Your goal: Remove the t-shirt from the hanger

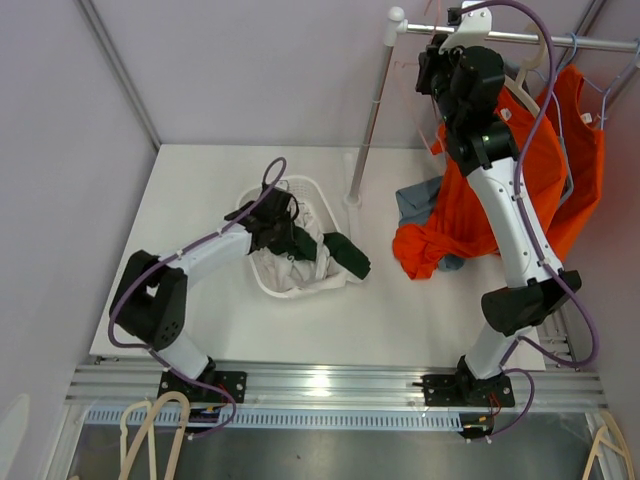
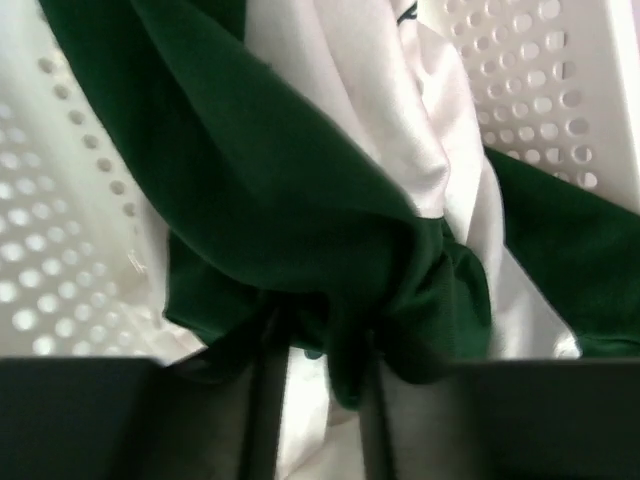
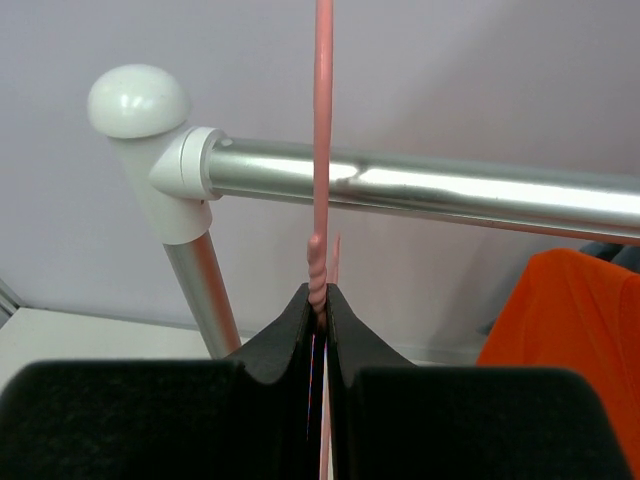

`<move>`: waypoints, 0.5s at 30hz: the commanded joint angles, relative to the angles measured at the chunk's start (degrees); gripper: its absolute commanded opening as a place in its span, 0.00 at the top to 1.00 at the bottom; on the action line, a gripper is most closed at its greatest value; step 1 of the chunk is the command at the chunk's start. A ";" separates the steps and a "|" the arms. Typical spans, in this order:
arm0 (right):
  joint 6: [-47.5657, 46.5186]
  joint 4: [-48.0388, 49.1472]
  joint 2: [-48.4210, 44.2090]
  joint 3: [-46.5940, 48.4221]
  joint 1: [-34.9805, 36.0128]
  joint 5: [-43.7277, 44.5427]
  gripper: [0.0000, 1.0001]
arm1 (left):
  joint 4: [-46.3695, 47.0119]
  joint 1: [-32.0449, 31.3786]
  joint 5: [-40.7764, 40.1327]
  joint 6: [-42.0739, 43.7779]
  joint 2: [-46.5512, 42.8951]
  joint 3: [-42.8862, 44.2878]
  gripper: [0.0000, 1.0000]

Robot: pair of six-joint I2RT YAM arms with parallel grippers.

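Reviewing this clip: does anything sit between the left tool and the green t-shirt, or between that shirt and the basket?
White cloth does, between the shirt and the basket. The left tool has the green t-shirt bunched between its fingers, already inside the white basket, lying on white cloth.

Looked like a robotics lab test cell, dressed up as a laundry corner. Bare pale wall panels w/ thin metal struts boxed it in from 9 to 12 o'clock. Alum. rail ran along 6 o'clock w/ 2 robot arms bolted on, left arm and right arm, trailing loose purple cables. Plain white table sat in the ctr. Props were all laundry stuff: clothes bar on a pole at 1 o'clock, orange shirts and a pink hanger at it, a perforated basket of clothes mid-table, spare hangers at 7 o'clock.
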 commanded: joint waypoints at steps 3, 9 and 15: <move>0.66 3.00 0.12 1.08 -0.24 -1.40 1.00 | 4.05 0.32 3.53 -0.97 0.87 0.18 0.45; 0.93 -0.59 0.47 2.21 -0.24 -1.41 0.67 | 2.37 -0.03 0.44 -3.86 -4.11 5.45 0.01; -0.03 -3.67 -2.25 3.80 -0.32 2.55 0.39 | -1.21 -4.86 -6.56 -0.01 -8.71 15.27 0.01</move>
